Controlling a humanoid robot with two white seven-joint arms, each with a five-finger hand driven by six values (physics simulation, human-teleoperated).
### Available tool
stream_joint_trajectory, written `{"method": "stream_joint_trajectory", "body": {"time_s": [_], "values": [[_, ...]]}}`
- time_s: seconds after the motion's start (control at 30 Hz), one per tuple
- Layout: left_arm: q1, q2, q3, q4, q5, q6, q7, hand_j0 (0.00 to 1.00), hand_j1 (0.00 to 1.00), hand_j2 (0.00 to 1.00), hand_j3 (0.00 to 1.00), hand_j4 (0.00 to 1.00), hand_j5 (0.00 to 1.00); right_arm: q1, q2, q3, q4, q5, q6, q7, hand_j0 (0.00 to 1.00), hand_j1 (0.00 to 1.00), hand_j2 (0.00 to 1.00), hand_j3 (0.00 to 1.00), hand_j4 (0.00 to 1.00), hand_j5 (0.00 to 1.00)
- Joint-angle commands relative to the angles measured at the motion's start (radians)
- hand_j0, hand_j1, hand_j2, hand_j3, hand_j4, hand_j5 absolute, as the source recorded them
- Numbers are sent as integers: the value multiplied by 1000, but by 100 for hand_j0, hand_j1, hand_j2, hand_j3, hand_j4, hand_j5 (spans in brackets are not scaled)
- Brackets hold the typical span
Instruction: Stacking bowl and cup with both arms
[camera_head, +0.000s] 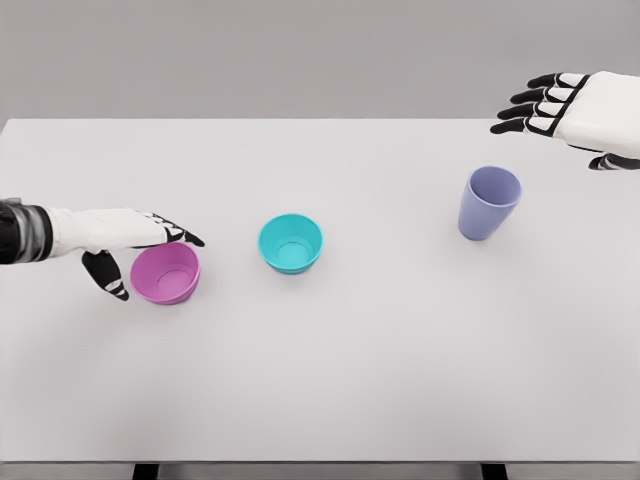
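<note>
A pink bowl (166, 273) sits upright on the white table (380, 380) at the left. My left hand (150, 252) reaches in from the left edge, fingers along the bowl's far rim and thumb at its near left side, spread and not closed on it. A teal bowl (291, 243) stands upright near the middle. At the right stands an upright lavender cup (488, 203). My right hand (555, 112) hovers above and to the right of the cup, fingers extended, holding nothing.
The table's far edge runs across the top and its front edge shows along the bottom, with dark legs (146, 471) below it. A grey wall lies behind.
</note>
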Motion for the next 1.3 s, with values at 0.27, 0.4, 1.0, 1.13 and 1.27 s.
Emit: {"method": "stream_joint_trajectory", "body": {"time_s": [0.27,0.4,1.0,1.13,1.27], "values": [[5,-26,-10,3,-23,9,0,100,100,100,100,100,100,0,-1,0,1,-3,3,-1,100,100,100,100,100,100],[5,-32,-13,6,-23,15,0,100,100,100,100,100,100,0,-2,0,0,-3,3,-1,100,100,100,100,100,100],[11,-44,-17,14,-25,15,0,93,93,93,93,93,93,-3,-2,0,1,-3,3,-1,100,100,100,100,100,100],[12,-42,-17,14,-25,15,0,83,83,83,83,83,83,-3,1,0,0,-3,3,-1,100,100,100,100,100,100],[12,-42,-17,14,-25,15,0,79,79,79,79,79,79,-3,-2,0,0,-3,3,-1,100,100,100,100,100,100]]}}
